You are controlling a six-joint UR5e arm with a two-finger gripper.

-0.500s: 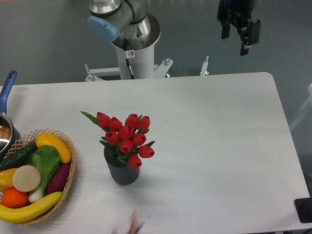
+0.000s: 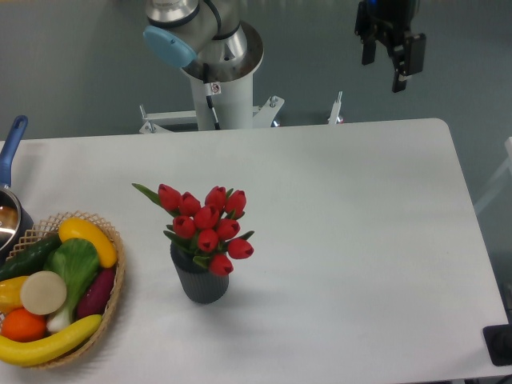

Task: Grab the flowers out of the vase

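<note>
i am holding my black two-finger gripper point(image 2: 392, 58) high above the far right part of the white table point(image 2: 360, 224), well apart from everything on it, and its fingers are hanging spread apart with nothing between them. the bunch of red tulip buds with green leaves point(image 2: 206, 226) is standing upright in the small dark grey ribbed cup point(image 2: 200, 280), near the front left of the table, just right of the wicker basket of plastic fruit and vegetables point(image 2: 56, 288). so, as i am judging it, nothing of the task is done yet: the flowers are sitting untouched in the vase. what is remaining is the whole job, namely travelling across and down to the bouquet, closing on the stems or heads, and lifting it straight out without tipping the cup.
</note>
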